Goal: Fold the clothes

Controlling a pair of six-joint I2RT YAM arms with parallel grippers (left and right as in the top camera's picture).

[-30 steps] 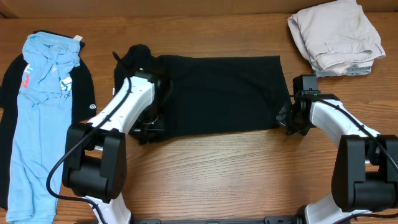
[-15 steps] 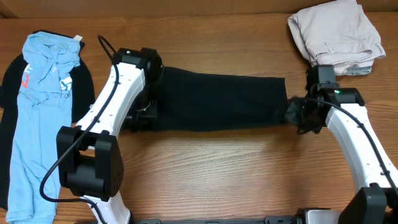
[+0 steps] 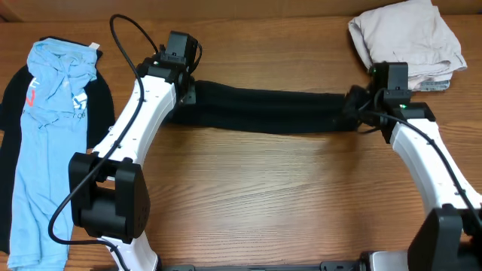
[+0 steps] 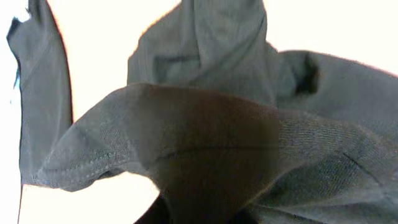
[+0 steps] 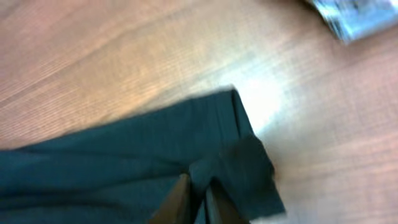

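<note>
Black cloth is pinched between the nearly closed jaws of the right gripper (image 5: 198, 200), at one end of the black T-shirt (image 3: 263, 109). The left gripper (image 3: 181, 89) is pinching the other end, its jaws nearly closed too. The shirt's a long band between the arms, toward the table (image 3: 263, 196)'s far side. I'd guess it's barely half folded. The light blue garment (image 3: 53, 135) is untouched, and the beige pile (image 3: 407, 41) looks done.

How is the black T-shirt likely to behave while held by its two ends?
Probably floppy: the black T-shirt bunches into a narrow band between the left end effector and right end effector, and hangs in loose folds in the left wrist view. Likely light, since small pinches at each end seem to carry it. It may sag mid-span.
</note>
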